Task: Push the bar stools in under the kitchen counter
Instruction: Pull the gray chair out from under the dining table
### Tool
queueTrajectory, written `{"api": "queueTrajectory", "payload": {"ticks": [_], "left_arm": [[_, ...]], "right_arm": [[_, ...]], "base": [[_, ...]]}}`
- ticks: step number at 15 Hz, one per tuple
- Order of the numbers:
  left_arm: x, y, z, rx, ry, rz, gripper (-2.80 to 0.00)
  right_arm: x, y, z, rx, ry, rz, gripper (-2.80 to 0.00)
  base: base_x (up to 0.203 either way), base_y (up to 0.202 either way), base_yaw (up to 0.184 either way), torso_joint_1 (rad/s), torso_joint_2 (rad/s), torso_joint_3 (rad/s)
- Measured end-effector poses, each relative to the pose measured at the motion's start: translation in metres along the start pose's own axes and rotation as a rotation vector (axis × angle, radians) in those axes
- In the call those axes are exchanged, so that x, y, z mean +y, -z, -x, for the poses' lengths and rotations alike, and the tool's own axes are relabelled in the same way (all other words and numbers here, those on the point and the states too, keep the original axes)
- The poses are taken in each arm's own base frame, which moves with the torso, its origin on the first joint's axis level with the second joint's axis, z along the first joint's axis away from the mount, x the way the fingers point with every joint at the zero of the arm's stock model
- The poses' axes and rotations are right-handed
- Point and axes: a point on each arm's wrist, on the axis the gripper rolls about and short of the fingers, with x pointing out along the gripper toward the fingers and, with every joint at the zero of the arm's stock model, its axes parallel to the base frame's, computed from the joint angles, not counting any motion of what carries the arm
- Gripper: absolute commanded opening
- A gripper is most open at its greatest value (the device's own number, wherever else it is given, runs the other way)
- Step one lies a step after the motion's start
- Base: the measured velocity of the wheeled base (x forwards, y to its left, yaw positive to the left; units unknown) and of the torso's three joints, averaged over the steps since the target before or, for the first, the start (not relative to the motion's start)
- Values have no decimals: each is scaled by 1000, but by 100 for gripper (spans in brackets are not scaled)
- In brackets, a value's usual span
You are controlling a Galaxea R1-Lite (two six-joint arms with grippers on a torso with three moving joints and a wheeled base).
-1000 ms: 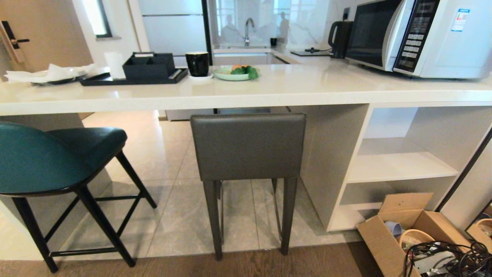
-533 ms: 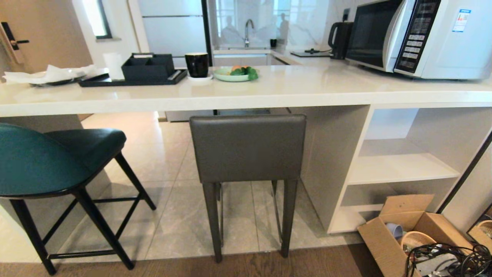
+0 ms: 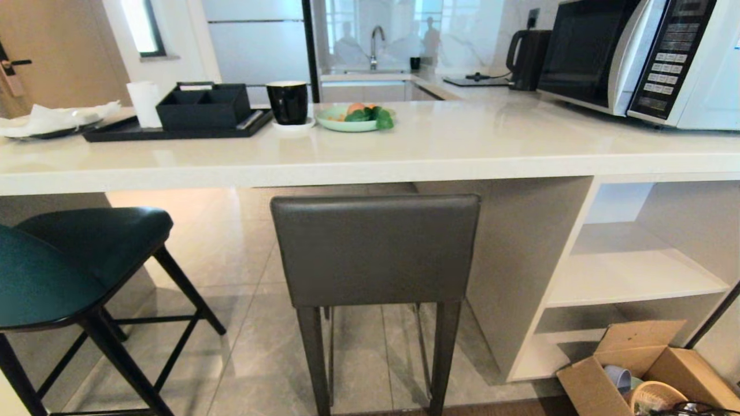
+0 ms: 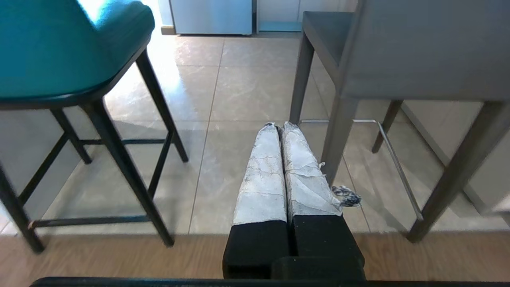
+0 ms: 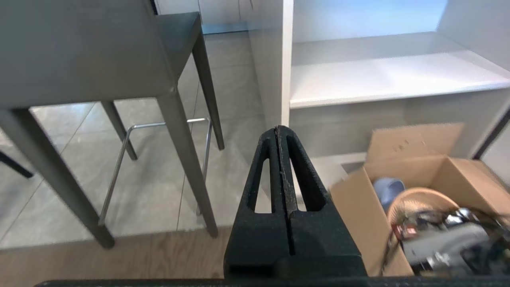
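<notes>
A: Under the counter (image 3: pixel 370 156) edge at 6 o'clock sits the grey stool (image 3: pixel 374 251), back facing us, seat partly tucked under the slab. The teal stool (image 3: pixel 63 271) at 9 o'clock stands further out, turned at an angle.

B: Why like that?

A: Looks like both were left pulled out from sitting, so both need shoving in. Judgement only.

B: End effectors?

A: Neither shows in the head view. Left end effector (image 4: pixel 279 127) has its taped fingers pressed together, empty, low over the floor; teal stool (image 4: pixel 59 52) at its 10 o'clock, grey stool (image 4: pixel 422 52) at 2 o'clock, no contact. Right end effector (image 5: pixel 281 129) is also pressed shut, empty; grey stool (image 5: pixel 79 52) at its 10 o'clock, apart.

B: Surroundings?

A: Black tray (image 3: pixel 173 130), mug (image 3: pixel 287 102) and plate (image 3: pixel 350 121) on top, microwave (image 3: pixel 642 58) at 2 o'clock, shelves (image 3: pixel 630 277) and cardboard box (image 3: pixel 647 370) at 4 o'clock.
</notes>
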Motion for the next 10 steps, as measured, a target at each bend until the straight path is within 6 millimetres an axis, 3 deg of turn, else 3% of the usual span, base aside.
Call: {"api": "queueTrajectory", "payload": {"ticks": [10], "left_arm": [[0, 0, 0, 0, 0, -1, -280]], "right_arm": [[0, 0, 0, 0, 0, 0, -280]], "base": [[186, 0, 2, 1, 1, 3]]}}
